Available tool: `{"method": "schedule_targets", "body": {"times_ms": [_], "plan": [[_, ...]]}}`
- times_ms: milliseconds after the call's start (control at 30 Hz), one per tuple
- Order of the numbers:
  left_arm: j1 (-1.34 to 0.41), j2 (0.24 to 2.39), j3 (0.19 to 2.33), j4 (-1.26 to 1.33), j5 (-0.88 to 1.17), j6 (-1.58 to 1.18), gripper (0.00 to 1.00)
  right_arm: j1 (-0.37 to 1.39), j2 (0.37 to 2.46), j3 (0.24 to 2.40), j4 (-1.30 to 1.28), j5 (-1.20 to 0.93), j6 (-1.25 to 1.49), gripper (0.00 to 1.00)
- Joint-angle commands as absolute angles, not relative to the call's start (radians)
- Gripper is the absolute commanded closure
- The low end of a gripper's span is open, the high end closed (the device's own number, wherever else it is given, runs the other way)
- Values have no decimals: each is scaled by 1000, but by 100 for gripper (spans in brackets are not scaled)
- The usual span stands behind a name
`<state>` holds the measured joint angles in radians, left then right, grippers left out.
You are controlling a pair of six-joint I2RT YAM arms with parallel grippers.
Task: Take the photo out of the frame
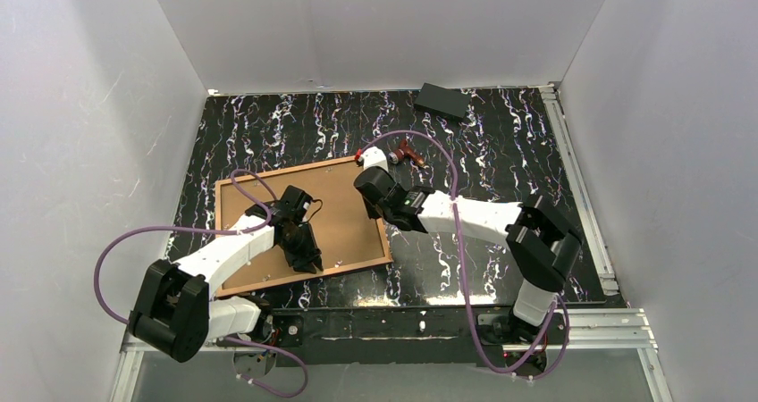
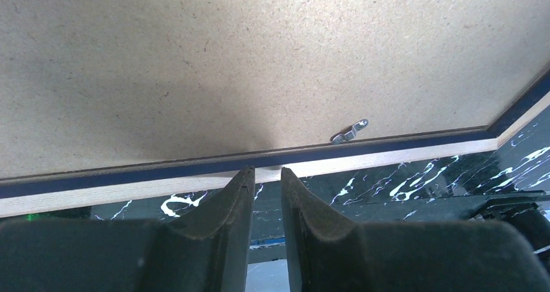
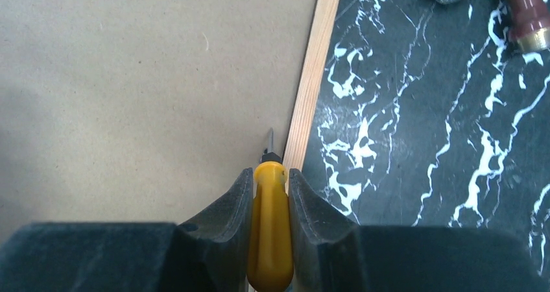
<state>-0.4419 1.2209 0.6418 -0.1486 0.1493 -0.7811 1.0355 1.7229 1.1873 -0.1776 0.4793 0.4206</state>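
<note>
nearby, black block [image 1: 442,101], tab [image 2: 350,131] at frame [image 2: 194,169] edge

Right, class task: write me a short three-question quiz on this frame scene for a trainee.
1. True or false: the frame lies with the brown board facing up.
2. What does the right gripper hold? A) a yellow-handled screwdriver B) a hammer C) nothing
3. Fill in: the black block lies at the table's ___ edge.
Key: 1 true; 2 A; 3 far.
</note>
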Motion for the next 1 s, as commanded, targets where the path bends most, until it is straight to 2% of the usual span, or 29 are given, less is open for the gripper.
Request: {"method": "schedule_targets", "body": {"times_ms": [0, 133, 300, 433, 667, 767, 867, 967], "plan": [[-442, 1240, 577, -330, 71, -762, 78, 1032, 1759, 1181, -29, 461, 350, 99], [-442, 1232, 587, -337, 78, -750, 78, 1030, 1721, 1184, -15, 418, 350, 99], [-442, 1178, 647, -356, 123, -701, 67, 1028, 1595, 1221, -140, 440, 371, 99], [-442, 1130, 723, -381, 166, -666, 60, 1017, 1481, 1173, -237, 442, 423, 99], [-442, 1065, 805, -407, 203, -582, 48, 954, 1226, 809, -258, 395, 618, 99], [-442, 1050, 845, -435, 179, -542, 47, 905, 1063, 675, -278, 382, 689, 99], [-442, 1061, 905, -443, 161, -519, 42, 791, 867, 579, -331, 344, 750, 99], [-442, 1105, 985, -431, 177, -509, 38, 601, 732, 525, -374, 251, 762, 99]]}}
